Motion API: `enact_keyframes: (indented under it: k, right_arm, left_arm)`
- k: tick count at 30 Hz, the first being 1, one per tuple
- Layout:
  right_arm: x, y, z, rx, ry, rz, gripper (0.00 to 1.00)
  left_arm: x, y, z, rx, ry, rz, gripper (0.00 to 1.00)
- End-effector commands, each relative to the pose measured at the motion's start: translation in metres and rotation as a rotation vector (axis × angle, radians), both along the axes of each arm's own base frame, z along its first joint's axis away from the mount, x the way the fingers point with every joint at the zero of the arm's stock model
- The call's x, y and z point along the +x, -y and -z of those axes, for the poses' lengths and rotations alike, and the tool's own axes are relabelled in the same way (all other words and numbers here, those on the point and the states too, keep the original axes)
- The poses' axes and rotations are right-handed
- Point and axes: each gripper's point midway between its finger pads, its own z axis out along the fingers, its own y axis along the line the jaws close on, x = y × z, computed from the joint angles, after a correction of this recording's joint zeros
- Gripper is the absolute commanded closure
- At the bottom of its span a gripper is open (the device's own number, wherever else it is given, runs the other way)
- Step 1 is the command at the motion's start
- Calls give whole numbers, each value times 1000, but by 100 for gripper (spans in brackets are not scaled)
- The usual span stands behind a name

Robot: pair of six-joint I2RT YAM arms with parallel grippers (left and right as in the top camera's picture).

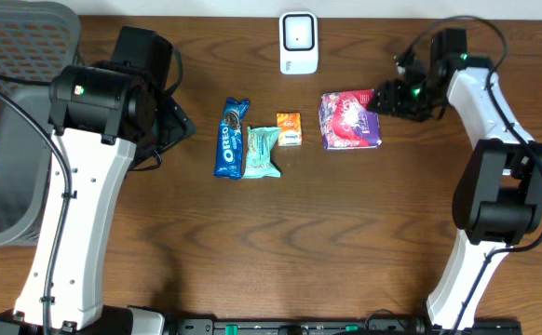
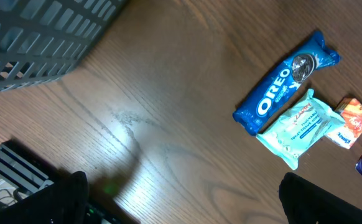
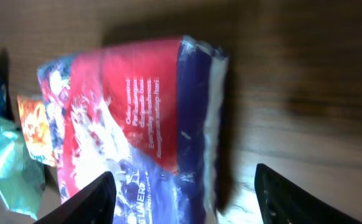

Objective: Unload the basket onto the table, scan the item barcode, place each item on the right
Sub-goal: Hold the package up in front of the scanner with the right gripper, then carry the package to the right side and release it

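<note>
A purple and red packet lies flat on the brown table, right of the other items and below the white scanner. My right gripper is low at the packet's right edge. In the right wrist view its fingers straddle that end of the packet, and the right gripper is open, with a gap still showing beside the right finger. No barcode shows on the packet. My left gripper hovers left of the items; the left gripper is wide open and empty.
A blue Oreo pack, a mint-green pack and a small orange pack lie in a row left of the packet. A grey mesh basket stands at the far left edge.
</note>
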Motion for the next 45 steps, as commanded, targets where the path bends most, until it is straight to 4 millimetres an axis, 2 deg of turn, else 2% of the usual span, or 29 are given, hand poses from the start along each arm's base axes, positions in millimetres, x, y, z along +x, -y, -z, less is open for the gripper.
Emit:
enact_keyframes:
  k: [1, 4, 6, 7, 11, 13, 16, 24, 27, 29, 32, 37, 39, 45]
  right_arm:
    - [-13, -19, 10, 106, 2, -49, 34]
    - [-20, -18, 26, 101, -9, -43, 37]
    - [-24, -18, 34, 99, -18, -28, 46]
    - [-25, -18, 36, 100, -20, -27, 54]
    - [-24, -21, 34, 113, -22, -19, 99]
    - [-19, -27, 25, 157, -16, -10, 99]
    - [-6, -42, -5, 274, 38, -41, 99]
    - [56, -68, -101, 482, 191, 33, 99]
    - [77, -81, -121, 519, 252, 77, 99]
    - [90, -86, -122, 495, 276, 141, 99]
    - [106, -95, -114, 401, 300, 268, 99]
    - [121, -132, -118, 298, 444, 305, 99]
    - [125, -140, -122, 286, 485, 313, 99]
    - [137, -148, -108, 297, 507, 356, 99]
  left_arm:
    - [-1, -4, 0, 20, -2, -11, 2]
    - [-1, -4, 0, 20, -2, -11, 2]
    - [-1, -4, 0, 20, -2, -11, 2]
    - [-1, -4, 0, 20, -2, -11, 2]
    - [-1, -4, 0, 20, -2, -11, 2]
    - [-1, -4, 0, 20, -2, -11, 2]
    - [-1, -4, 0, 20, -2, -11, 2]
    - [-1, -4, 0, 20, -2, -11, 2]
    - [-1, -4, 0, 20, -2, -11, 2]
    - [-1, -4, 0, 20, -2, -11, 2]
    - [-1, -4, 0, 20, -2, -11, 2]
    - [-1, -4, 0, 20, -2, -11, 2]
    - [-1, -4, 0, 20, -2, -11, 2]
    - [-1, -4, 0, 20, -2, -11, 2]
